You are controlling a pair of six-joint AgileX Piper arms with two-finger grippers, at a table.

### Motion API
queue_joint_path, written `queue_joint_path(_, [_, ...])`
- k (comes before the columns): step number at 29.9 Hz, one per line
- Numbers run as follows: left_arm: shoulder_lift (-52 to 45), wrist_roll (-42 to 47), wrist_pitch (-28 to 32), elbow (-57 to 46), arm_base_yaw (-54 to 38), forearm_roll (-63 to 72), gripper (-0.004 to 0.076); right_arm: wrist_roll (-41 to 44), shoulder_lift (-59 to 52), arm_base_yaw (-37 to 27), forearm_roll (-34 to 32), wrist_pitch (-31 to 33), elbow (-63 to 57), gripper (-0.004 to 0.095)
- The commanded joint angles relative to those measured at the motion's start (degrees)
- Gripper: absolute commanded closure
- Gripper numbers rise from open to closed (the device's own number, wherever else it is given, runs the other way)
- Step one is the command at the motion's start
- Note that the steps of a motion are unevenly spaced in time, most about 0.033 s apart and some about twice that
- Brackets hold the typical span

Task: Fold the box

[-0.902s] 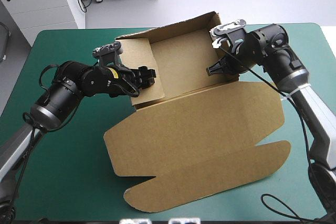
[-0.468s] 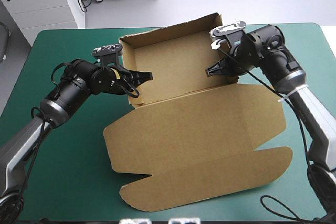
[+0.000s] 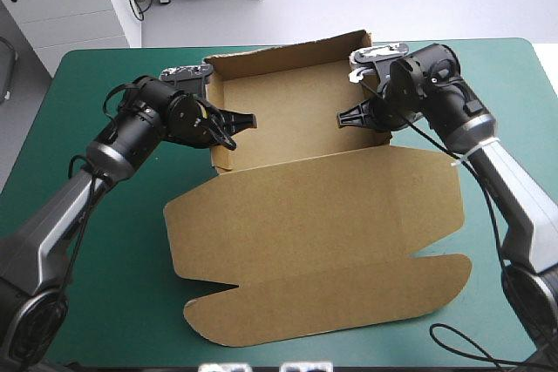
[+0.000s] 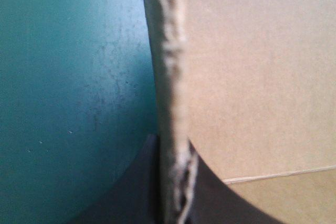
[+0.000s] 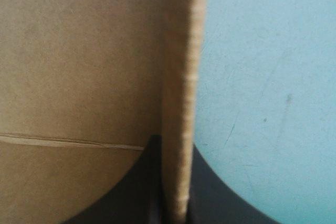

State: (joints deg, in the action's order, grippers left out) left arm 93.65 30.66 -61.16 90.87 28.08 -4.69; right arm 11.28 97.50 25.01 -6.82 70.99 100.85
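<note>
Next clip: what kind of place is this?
Probably a robotics lab bench, not a home: a teal-green table cover, a black-fingered left gripper and right gripper, each shut on a side wall of the brown cardboard box, and a white office cabinet beyond the far left corner.

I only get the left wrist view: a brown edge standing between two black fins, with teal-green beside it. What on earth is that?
Observer: The high view shows it is the left side wall of a box, an open tray. The left gripper is pinching that wall.
Visitor: Is the other arm busy too?
Observer: Yes. The right gripper pinches the opposite side wall the same way; its own wrist view shows the board clamped in it.
Visitor: So where is the top of the box?
Observer: The lid hangs from the box above the table, reaching toward the near edge.
</note>
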Motion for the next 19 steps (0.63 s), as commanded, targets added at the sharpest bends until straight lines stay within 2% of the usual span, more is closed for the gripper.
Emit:
queue_joint_path(1, [1.3, -0.5, -2.1, 4.9, 0.4, -0.7, 0.0731, -0.2, 1.3, -0.6, 1.6, -0.1, 1.9, 0.0924])
queue_joint_path(5, [5.4, -2.7, -7.8, 7.1, 0.4, -2.2, 0.0731, -1.1, 5.7, -0.9, 4.7, 0.4, 1.9, 0.0923])
queue_joint_path(9, [8.9, -3.3, -10.5, 7.1, 0.4, -2.7, 0.0731, -1.1, 8.9, -0.9, 5.0, 0.3, 1.8, 0.0924])
queue_joint_path(19, [13.5, -3.8, -10.5, 7.1, 0.6, -2.6, 0.0731, -1.1, 11.2, -1.0, 4.2, 0.0, 1.6, 0.0925])
